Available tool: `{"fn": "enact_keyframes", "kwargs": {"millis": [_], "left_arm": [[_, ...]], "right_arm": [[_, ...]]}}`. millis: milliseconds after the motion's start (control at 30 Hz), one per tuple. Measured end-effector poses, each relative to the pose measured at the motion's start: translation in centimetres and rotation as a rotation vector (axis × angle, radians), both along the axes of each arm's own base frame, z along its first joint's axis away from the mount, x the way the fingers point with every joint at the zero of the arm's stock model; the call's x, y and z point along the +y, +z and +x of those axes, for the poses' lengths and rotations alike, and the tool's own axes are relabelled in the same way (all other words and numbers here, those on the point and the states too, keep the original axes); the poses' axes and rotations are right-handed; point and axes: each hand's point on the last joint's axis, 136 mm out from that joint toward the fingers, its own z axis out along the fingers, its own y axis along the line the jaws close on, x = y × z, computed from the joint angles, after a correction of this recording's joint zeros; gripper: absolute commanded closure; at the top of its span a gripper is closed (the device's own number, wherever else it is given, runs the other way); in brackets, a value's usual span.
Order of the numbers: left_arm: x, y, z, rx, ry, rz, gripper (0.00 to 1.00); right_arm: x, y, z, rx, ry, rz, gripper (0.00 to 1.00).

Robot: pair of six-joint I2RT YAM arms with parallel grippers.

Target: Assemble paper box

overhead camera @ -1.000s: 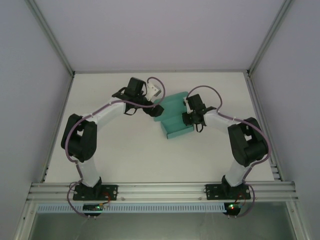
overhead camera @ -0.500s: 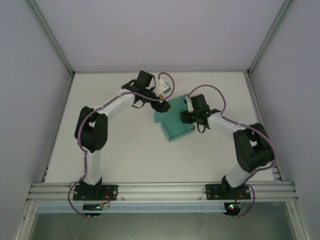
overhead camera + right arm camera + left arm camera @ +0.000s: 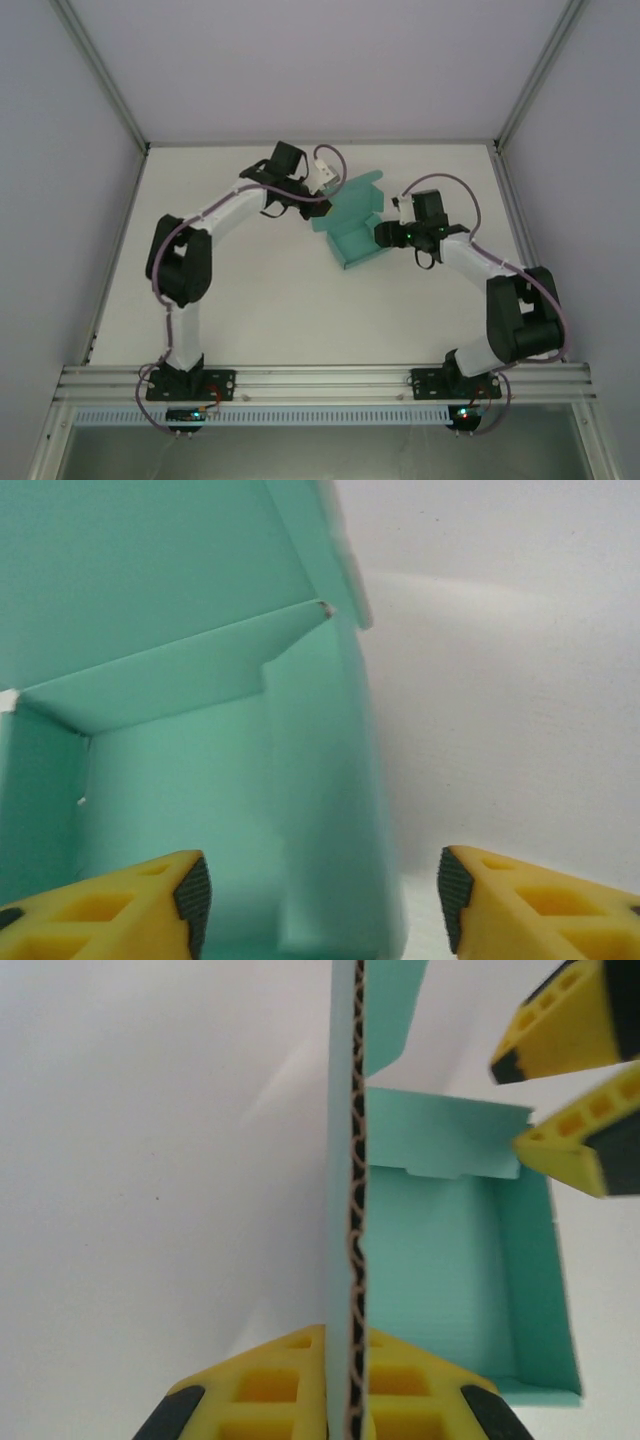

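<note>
Place: a robot test cell in a lab.
Under the fingers: a bare white table.
Around the fingers, well apart: plain pale walls and aluminium frame posts.
Behind the fingers: an aluminium rail with both arm bases bolted on.

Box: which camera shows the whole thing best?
The top view: the whole box shows there, half folded. The left wrist view shows one wall edge-on, pinched by the left gripper, plus the tray inside. The right wrist view shows a blurry inside corner.
</note>
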Motion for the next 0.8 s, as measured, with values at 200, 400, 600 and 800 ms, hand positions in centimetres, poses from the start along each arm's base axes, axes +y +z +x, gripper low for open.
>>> {"fn": "enact_keyframes", "kwargs": {"millis": [200, 400, 600, 800], "left_arm": [[1.1, 7.7, -3.7, -0.152, -0.066, -0.119, 1.00], [1.4, 9.1, -5.4, -0.188, -0.112, -0.162, 1.00], [1.6, 8.5, -5.6, -0.159, -0.101, -0.149, 1.00], [1.6, 8.1, -5.3, -0.121, -0.091, -0.133, 1.00]], "right_arm": [[0.7, 2.2, 0.3, -0.051, 0.091, -0.011, 0.61], [1.3, 4.4, 0.3, -0.129, 0.135, -0.045, 0.64], [0.9, 3.8, 0.3, -0.139, 0.105, -0.164, 0.47], [0.8, 3.7, -0.2, -0.133, 0.089, -0.241, 0.44]]}}
